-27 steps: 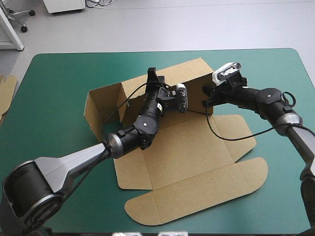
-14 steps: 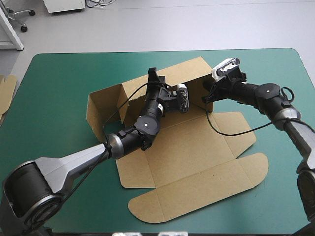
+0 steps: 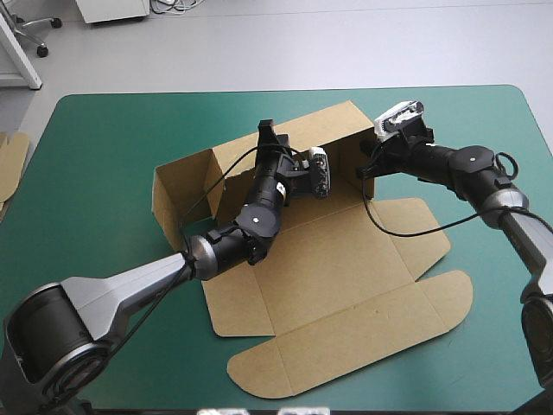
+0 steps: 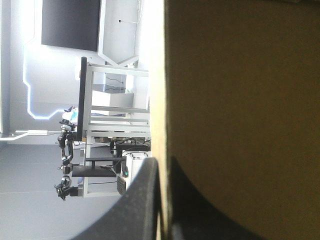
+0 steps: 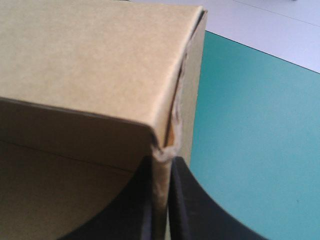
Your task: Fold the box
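Teal-green cover on the table (image 3: 104,138), seen from above, with the brown box (image 3: 346,259) lying near its middle. Left end effector (image 4: 161,172): black fingers all but together, pinching the top edge of the box's raised back wall (image 3: 333,130). Right end effector (image 5: 162,161): likewise clamped on board, at the upright corner where that back wall ends on the robot's right. The board looks slightly frayed there.

Outward from the two grips, a left side wall (image 3: 177,186) also stands up, while the right side flap (image 3: 415,233) and the long lid panel (image 3: 346,337) nearest the robot lie flat. Judging by this, the folding is only partly done — the right side seems not yet raised and tucked. Spare board (image 3: 10,160) shows at the table's left edge.
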`<state>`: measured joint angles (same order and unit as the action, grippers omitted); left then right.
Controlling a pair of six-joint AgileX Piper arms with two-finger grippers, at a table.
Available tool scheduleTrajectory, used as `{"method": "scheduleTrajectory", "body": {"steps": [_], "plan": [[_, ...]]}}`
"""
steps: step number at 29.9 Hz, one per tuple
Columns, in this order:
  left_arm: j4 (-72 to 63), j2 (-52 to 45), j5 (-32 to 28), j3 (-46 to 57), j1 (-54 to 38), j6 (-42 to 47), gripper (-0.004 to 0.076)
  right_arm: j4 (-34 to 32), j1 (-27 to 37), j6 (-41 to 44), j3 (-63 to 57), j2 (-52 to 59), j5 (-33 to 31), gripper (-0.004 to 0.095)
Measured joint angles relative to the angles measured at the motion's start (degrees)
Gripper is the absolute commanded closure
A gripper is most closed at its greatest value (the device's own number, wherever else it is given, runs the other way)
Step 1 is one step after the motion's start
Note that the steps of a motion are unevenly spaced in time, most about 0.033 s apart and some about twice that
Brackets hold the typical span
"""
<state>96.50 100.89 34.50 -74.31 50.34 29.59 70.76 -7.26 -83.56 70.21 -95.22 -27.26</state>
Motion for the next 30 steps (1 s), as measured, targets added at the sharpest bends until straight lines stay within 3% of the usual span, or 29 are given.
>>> {"method": "scheduleTrajectory", "body": {"steps": [4, 8, 18, 30], "plan": [[0.81, -0.3, -3.2, -0.05, 0.72, 0.0, 0.0506, 0.17, -0.29, 0.84, 0.0, 0.0, -1.88, 0.094], [1.37, -1.44, -5.8, -0.05, 2.18, 0.0, 0.0403, 0.37, -0.9, 2.11, 0.08, 0.0, -3.59, 0.094], [0.56, -5.22, 1.4, -0.05, 10.22, 0.0, 0.0404, -1.11, -1.16, 7.27, 0.14, 0.0, -0.9, 0.094], [-3.67, -14.03, -0.47, 0.0, 9.19, -0.99, 0.0483, -10.6, 3.34, 22.83, 0.35, 0.0, 0.99, 0.094]]}}
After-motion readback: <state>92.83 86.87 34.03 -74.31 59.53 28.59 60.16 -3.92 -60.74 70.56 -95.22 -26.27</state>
